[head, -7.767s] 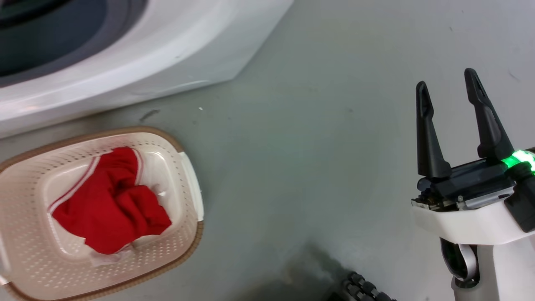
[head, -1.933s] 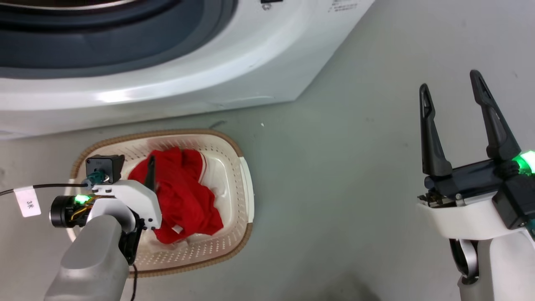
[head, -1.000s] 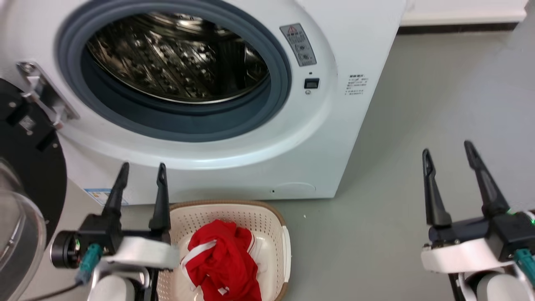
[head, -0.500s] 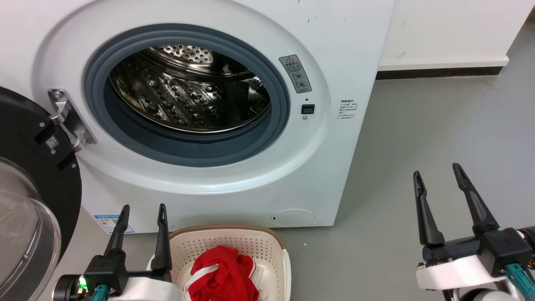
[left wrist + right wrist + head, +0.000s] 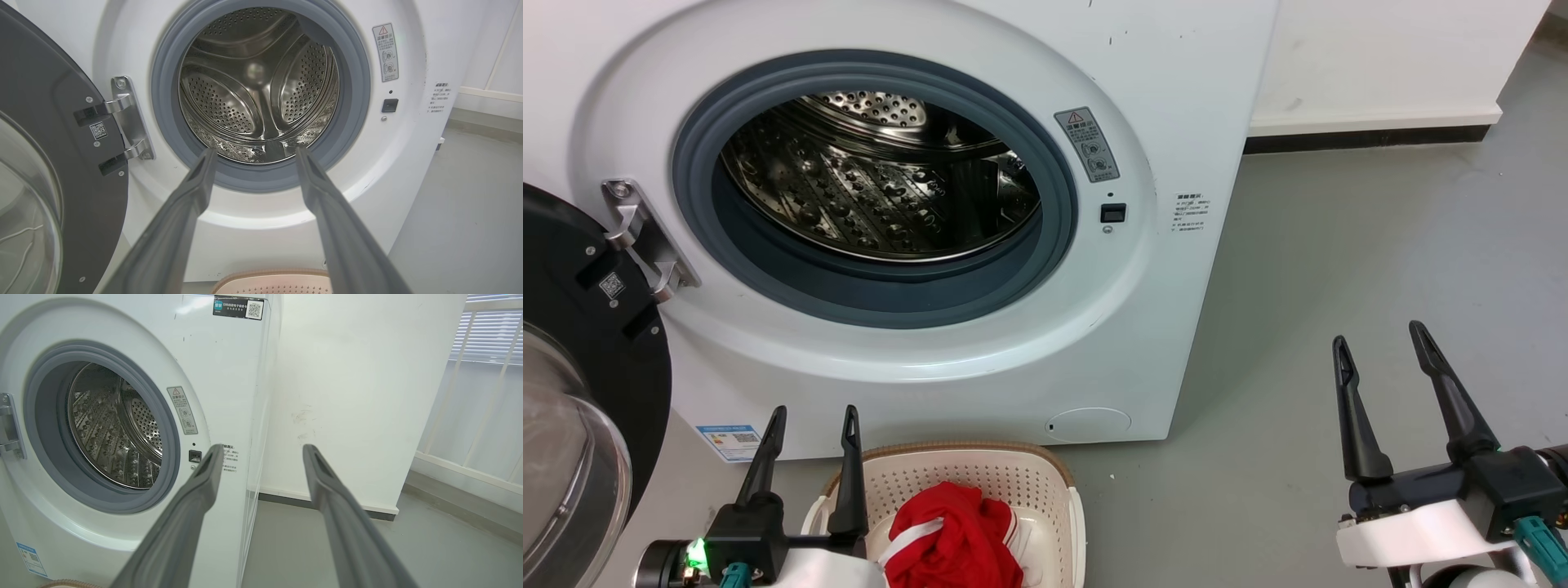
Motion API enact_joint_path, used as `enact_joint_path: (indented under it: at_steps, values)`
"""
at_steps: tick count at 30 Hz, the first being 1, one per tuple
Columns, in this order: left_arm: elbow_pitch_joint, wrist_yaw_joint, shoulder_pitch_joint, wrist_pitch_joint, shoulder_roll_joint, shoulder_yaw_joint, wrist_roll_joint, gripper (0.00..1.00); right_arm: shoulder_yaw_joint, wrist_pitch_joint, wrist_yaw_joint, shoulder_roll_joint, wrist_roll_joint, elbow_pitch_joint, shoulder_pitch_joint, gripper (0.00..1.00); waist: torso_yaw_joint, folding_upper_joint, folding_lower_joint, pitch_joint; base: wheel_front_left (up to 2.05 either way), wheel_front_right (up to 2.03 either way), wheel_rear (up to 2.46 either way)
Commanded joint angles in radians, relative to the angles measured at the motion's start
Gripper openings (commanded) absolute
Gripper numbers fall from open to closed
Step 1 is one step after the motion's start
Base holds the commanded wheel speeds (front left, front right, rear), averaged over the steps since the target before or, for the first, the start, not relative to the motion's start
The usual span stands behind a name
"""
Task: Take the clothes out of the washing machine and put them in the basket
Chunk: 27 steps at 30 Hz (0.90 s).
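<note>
On the floor [image 5: 1339, 245], before the washer [image 5: 1201, 82]: the basket [image 5: 980, 482], close to the washer's base.
Clothes [image 5: 956, 539]: red with white stripe, lying in the basket.
Drum [image 5: 882, 196]: perforated steel, seen through the open porthole.
Door [image 5: 580, 327]: swung wide to the left, on its hinge.
Left gripper [image 5: 815, 410]: fingers spread, holding nothing, by the basket's left edge, pointing toward the porthole.
Right gripper [image 5: 1378, 332]: fingers spread too, holding nothing, above bare floor, right of the washer.
</note>
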Motion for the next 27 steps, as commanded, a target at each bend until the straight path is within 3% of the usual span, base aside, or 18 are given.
enact_joint_path:
  at_steps: [1,5,6,10,27]
  values:
    - [-0.005,0.004,0.005,-0.003,-0.002,0.002,0.004,1.00,0.000,-0.002,-0.001,0.001,0.001,0.001,0.007,1.00,-0.001,0.0000,0.0001,0.001,0.00,0.00,0.00]
    - [-0.007,-0.006,0.001,-0.003,-0.002,0.001,-0.007,1.00,-0.002,-0.002,-0.001,0.001,0.002,0.000,0.003,1.00,-0.002,0.0000,0.0001,0.004,0.00,0.00,0.00]
    - [-0.007,-0.009,0.000,-0.003,-0.002,0.001,-0.009,0.00,-0.003,-0.002,-0.001,0.001,0.002,0.000,0.002,0.00,-0.002,0.0000,0.0001,0.005,0.00,0.00,0.00]
    - [0.033,-0.009,0.006,0.007,-0.002,-0.002,-0.016,0.00,0.003,0.001,0.000,0.000,0.010,0.028,0.014,0.00,-0.002,0.0000,0.0001,0.004,0.00,0.00,0.00]
    - [0.075,-0.031,-0.039,0.091,-0.002,0.022,-0.365,0.00,0.006,0.060,0.000,-0.024,0.407,0.093,-0.017,0.00,0.007,0.0000,0.0001,0.001,0.00,0.00,0.00]
